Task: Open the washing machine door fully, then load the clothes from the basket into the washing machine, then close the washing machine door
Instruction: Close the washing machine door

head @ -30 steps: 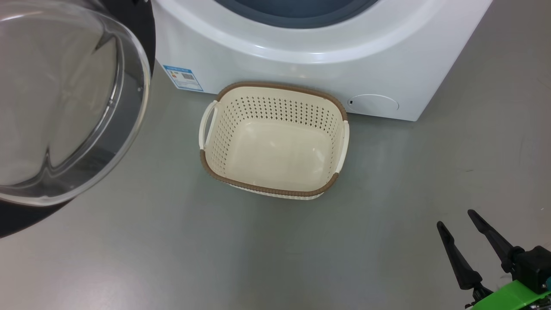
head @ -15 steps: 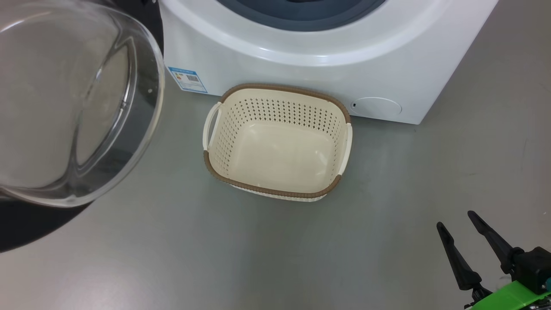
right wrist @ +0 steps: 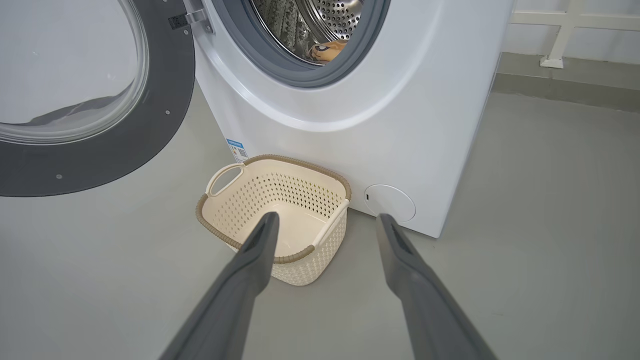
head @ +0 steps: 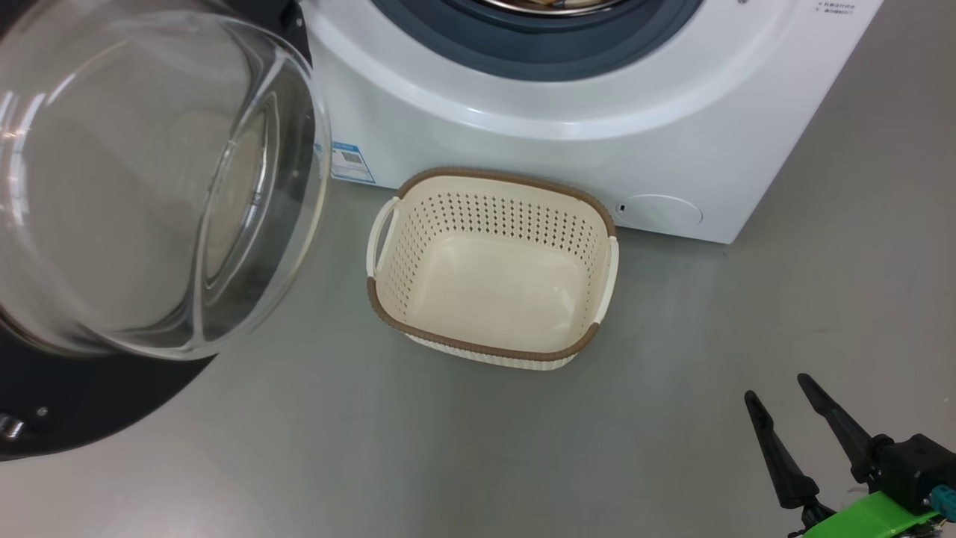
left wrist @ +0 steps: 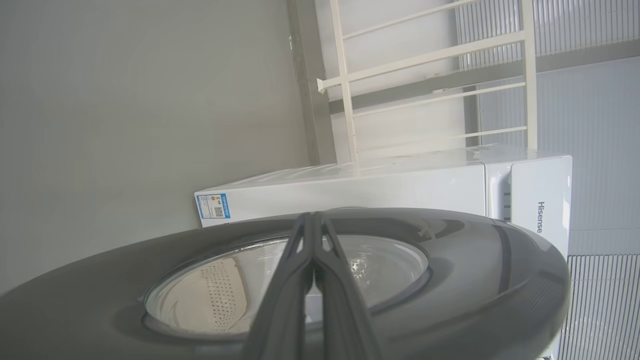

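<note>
The washing machine (head: pixel 597 149) stands at the top of the head view, its drum mouth uncovered. In the right wrist view, orange printed clothes (right wrist: pixel 327 50) lie inside the steel drum. The washing machine door (head: pixel 89 403) hangs at the left, its glass bowl bulging toward me. On the floor in front of the machine sits the basket (head: pixel 493 347), with nothing in it. My left gripper (left wrist: pixel 313 216) is shut on nothing, its fingers lying close over the door's glossy outer face (left wrist: pixel 475 280); I cannot tell whether they touch it. My right gripper (head: pixel 777 387) is open at the lower right, and it points past the basket (right wrist: pixel 300 257) toward the machine's front.
Grey floor spreads around the basket and to the machine's right. A blue label (head: pixel 351 161) sits at the machine's lower corner, partly behind the glass. A round white flap (head: pixel 661 211) is low on the front. A white railing (left wrist: pixel 425 60) stands behind the machine.
The head camera has shifted, so the whole scene sits lower and further right. Beyond that, the door has swung toward the machine and now partly covers the blue label. The right gripper stays open.
</note>
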